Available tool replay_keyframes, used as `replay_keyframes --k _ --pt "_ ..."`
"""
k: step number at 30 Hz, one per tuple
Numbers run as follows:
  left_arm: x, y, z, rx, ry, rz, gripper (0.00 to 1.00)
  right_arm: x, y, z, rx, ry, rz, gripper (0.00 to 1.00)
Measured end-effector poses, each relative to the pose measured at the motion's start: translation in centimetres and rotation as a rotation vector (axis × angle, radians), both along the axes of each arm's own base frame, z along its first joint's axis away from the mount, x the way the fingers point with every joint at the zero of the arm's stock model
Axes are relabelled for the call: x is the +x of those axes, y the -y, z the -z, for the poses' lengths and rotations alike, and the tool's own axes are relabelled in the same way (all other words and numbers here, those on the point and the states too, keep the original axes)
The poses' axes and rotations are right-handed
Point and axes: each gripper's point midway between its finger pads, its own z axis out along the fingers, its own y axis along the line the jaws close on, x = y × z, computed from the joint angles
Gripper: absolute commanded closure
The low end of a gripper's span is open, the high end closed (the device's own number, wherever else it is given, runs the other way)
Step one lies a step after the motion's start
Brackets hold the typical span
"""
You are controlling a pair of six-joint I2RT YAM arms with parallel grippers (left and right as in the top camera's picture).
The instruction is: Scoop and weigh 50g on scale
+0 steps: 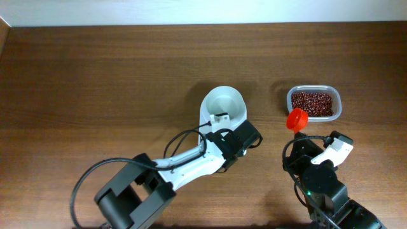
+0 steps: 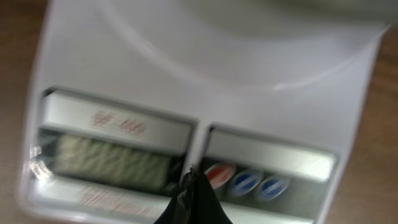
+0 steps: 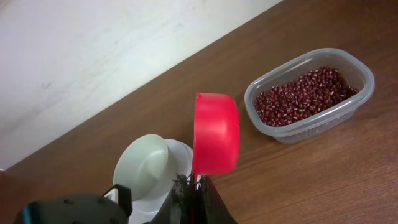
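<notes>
Your left arm (image 1: 184,162) reached from the lower left of the counter (image 1: 95,76) up toward the middle. You had the left gripper (image 2: 192,186) closed, its fingers pressed into one dark tip with nothing between them. From the wrist view that tip hung over the front panel of the scale (image 2: 186,81), between the grey display (image 2: 112,162) on the left and the red button (image 2: 219,175) on the right. Whether it touched the panel could not be told, as the view was blurred. Two blue buttons (image 2: 247,182) lay just right of the red one.

The scale stood near the middle of the counter, its front end hidden under the left gripper when seen from above. Its round white bowl (image 1: 224,103) sat on top and looked empty.

Further right, you had the right gripper (image 3: 194,190) clamped on the handle of a red scoop (image 3: 216,134). The scoop's cup stood on edge above the fingers, and its inside could not be seen from the wrist. From overhead, the scoop was in the air between the scale and a clear tub (image 1: 313,103), just beside the tub's near left corner.

The tub rested on the counter to the right of the scale, well apart from it, and was partly filled with red beans (image 3: 305,93).
</notes>
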Motion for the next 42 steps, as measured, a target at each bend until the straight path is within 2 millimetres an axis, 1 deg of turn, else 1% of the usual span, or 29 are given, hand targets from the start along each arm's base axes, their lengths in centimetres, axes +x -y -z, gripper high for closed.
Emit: replay_keyframes --k 1,2,3,4,6,7,8,9,11,12,13,14,16,17,19,21,24,26,28,30,32,35,37,39,40,42 --pt "-0.2 -0.3 -0.4 0.005 -0.004 -0.003 1.00 0.0 0.0 0.0 0.000 -0.001 -0.003 0.96" --pt "-0.5 -0.7 -1.3 0.005 -0.006 -0.002 1.00 0.0 -0.1 0.0 0.000 -0.001 -0.003 0.96" --pt "-0.8 -0.9 -2.8 -0.007 0.006 0.003 0.99 0.0 -0.1 0.0 0.001 -0.002 -0.004 0.96" --pt "-0.8 -1.1 -4.8 -0.030 0.032 0.023 0.83 0.0 -0.1 0.0 0.001 -0.002 -0.006 0.96" --pt "-1.1 -1.5 -9.5 -0.059 0.110 0.122 0.43 0.0 -0.1 0.0 0.002 -0.002 -0.006 0.96" --pt "-1.3 -2.3 -12.4 -0.055 0.166 0.204 0.04 0.0 -0.1 0.0 0.002 -0.002 -0.006 0.96" --pt "-1.3 -3.2 -15.0 -0.056 0.225 0.256 0.01 0.0 -0.1 0.0 0.001 -0.003 -0.005 0.96" --pt "-1.5 -4.8 -17.9 -0.037 0.296 0.320 0.01 0.0 -0.1 0.0 0.002 -0.002 -0.005 0.96" --pt "-1.8 -8.7 -22.9 -0.009 0.439 0.344 0.01 0.0 0.0 0.0 0.000 -0.001 -0.002 0.96" --pt "-2.3 -10.7 -24.8 0.017 0.497 0.338 0.01 0.0 0.0 0.0 -0.002 0.000 0.002 0.96" --pt "-3.3 -12.6 -26.0 0.038 0.527 0.334 0.01 0.0 0.2 0.0 -0.005 0.001 0.008 0.96" --pt "-4.1 -13.7 -26.5 0.051 0.538 0.337 0.01 0.0 0.2 0.0 -0.006 0.003 0.012 0.96" --pt "-5.7 -15.2 -27.8 0.072 0.589 0.377 0.01 0.1 0.6 -0.1 -0.013 0.009 0.029 0.96" --pt "-6.2 -15.7 -28.3 0.115 0.612 0.431 0.01 0.1 0.8 -0.2 -0.018 0.014 0.042 0.96" --pt "-6.9 -15.8 -28.0 0.200 0.610 0.550 0.01 0.1 0.9 -0.1 -0.040 0.012 0.044 0.96" --pt "-7.0 -15.0 -27.4 0.260 0.597 0.686 0.01 0.2 0.7 0.1 -0.078 0.003 0.027 0.96" --pt "-6.6 -14.0 -26.1 0.268 0.547 0.781 0.01 0.1 0.0 0.3 -0.129 -0.010 -0.044 0.96" --pt "-6.0 -13.6 -24.4 0.254 0.473 0.833 0.01 0.0 -0.9 0.7 -0.169 -0.025 -0.119 0.96" --pt "-5.4 -13.6 -23.2 0.219 0.420 0.871 0.01 -0.7 -0.9 1.3 -0.218 -0.076 -0.163 0.96" --pt "-5.0 -14.0 -22.0 0.172 0.362 0.918 0.01 -1.6 -0.6 0.9 -0.266 -0.118 -0.194 0.96" --pt "-4.8 -14.0 -21.3 0.115 0.308 0.977 0.01 -2.4 0.0 -0.2 -0.290 -0.139 -0.207 0.96" --pt "-4.3 -13.3 -20.2 0.058 0.268 1.049 0.01 -3.2 0.6 -2.3 -0.299 -0.129 -0.218 0.96" --pt "-4.1 -13.0 -19.4 0.045 0.239 1.076 0.01 -3.6 0.9 -2.9 -0.306 -0.131 -0.223 0.96" --pt "-4.0 -13.0 -18.8 0.044 0.216 1.089 0.01 -3.8 1.1 -2.7 -0.322 -0.154 -0.226 0.96" --pt "-3.9 -13.0 -18.5 0.042 0.204 1.090 0.01 -3.8 0.9 -2.2 -0.336 -0.181 -0.237 0.96" --pt "-3.8 -13.1 -18.2 0.048 0.192 1.090 0.01 -3.3 -0.1 -0.8 -0.360 -0.246 -0.270 0.96"
